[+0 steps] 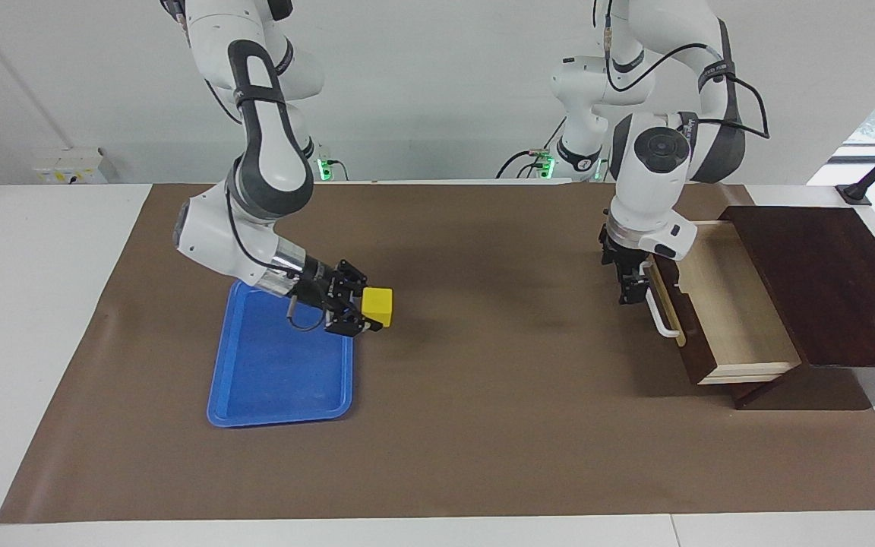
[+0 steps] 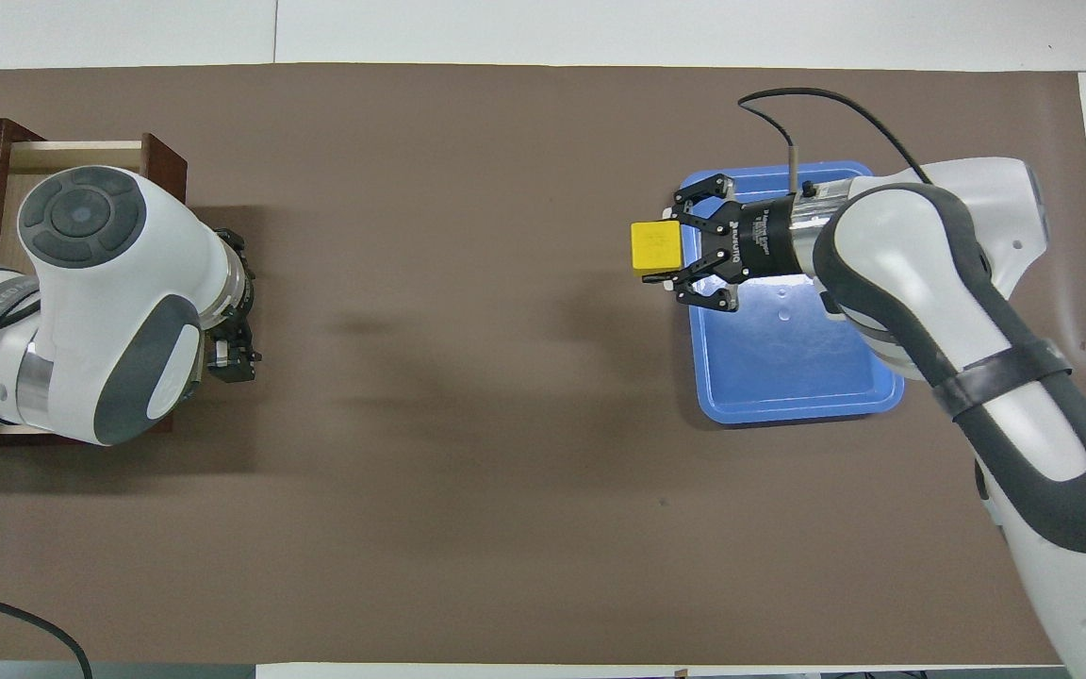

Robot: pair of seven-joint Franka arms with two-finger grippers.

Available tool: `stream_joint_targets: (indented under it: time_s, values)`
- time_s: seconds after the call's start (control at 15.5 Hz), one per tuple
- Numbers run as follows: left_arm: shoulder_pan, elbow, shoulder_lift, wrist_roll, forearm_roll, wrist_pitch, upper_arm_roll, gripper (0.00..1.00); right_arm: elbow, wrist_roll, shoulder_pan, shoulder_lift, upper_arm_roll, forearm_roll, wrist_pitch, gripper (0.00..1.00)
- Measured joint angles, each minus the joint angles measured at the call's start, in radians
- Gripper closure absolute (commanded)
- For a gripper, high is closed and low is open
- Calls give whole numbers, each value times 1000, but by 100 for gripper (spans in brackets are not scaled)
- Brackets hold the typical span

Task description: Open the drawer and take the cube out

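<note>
- The right arm comes down from its base in a steep bend, elbow high, forearm slanting low over the blue tray point(image 1: 234, 384), its wrist angled toward the middle of the mat.
- The right gripper point(image 1: 368, 308) slants downward, just past the tray's edge on the side toward the drawer, with its outer links splayed above and below.
- Its fingertips pinch the cube point(image 1: 378, 307), which sticks out ahead of them, clear of the mat point(image 1: 483, 425) and just off the tray's rim rather than over its floor.
- In the overhead view the cube point(image 2: 655, 247) sits at the tip of the right gripper point(image 2: 667, 252), beside the corner of the tray point(image 2: 793, 401) farther from the robots.
- The left arm stands well apart from the tray, at the drawer's end of the table, its last link upright and the wrist pointing straight down.
- The left gripper point(image 1: 632, 290) hangs just in front of the drawer point(image 1: 718, 304), beside the white handle point(image 1: 656, 315), fingers spread and holding nothing; whether it touches the handle cannot be told.
- The drawer is pulled out of its dark cabinet point(image 1: 825, 281), pale wood floor bare.
</note>
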Motion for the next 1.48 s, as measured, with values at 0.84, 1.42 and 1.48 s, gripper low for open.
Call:
stream_joint_targets:
  time_s: [0.84,1.42,1.48]
  values:
    - [263,-1,-3,333,-6,108,-9,0,-98,-199,-165,74,-2,-64,-23,100]
    - [359,-2,3,427,-3,158,-10,0,-162,-346,-199,74,-5,-64,-11,100]
    - [367,-2,2,441,-13,159,-13,0,-162,-346,-199,74,-4,-64,-11,80]
